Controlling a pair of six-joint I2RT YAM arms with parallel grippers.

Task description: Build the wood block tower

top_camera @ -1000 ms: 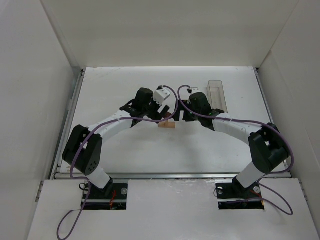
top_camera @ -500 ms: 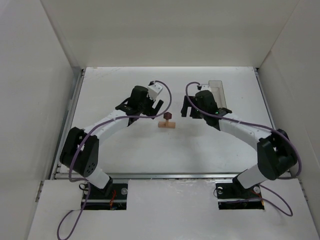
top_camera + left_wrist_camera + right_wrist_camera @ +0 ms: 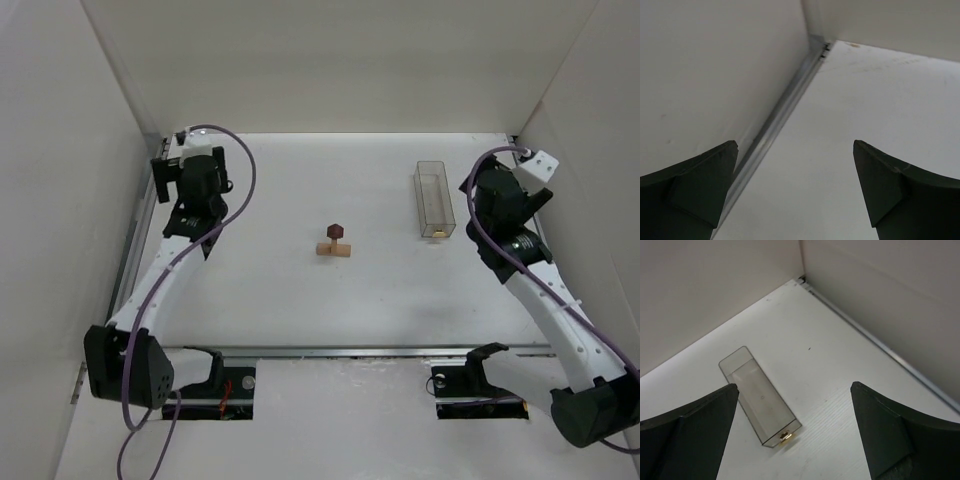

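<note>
The wood block tower (image 3: 334, 243) stands alone mid-table: a dark reddish-brown cube (image 3: 335, 232) sits over a light tan flat bar (image 3: 334, 251). My left gripper (image 3: 180, 172) is far off at the back left by the side wall. In the left wrist view the left gripper (image 3: 795, 145) is open over bare table, with nothing between its fingers (image 3: 700, 185). My right gripper (image 3: 497, 197) is at the right, beside the clear box. The right wrist view shows this gripper (image 3: 794, 386) open and empty too. Neither wrist view shows the tower.
A clear plastic rectangular box (image 3: 434, 200) lies at the back right, also visible in the right wrist view (image 3: 760, 395) with a small brass-coloured piece at its near end. A metal rail (image 3: 775, 120) runs along the left wall. White walls enclose the table.
Both arms have drawn back from the tower, the left to the back-left corner and the right to the right side. The left jaws have opened a little wider. The tower stays put.
</note>
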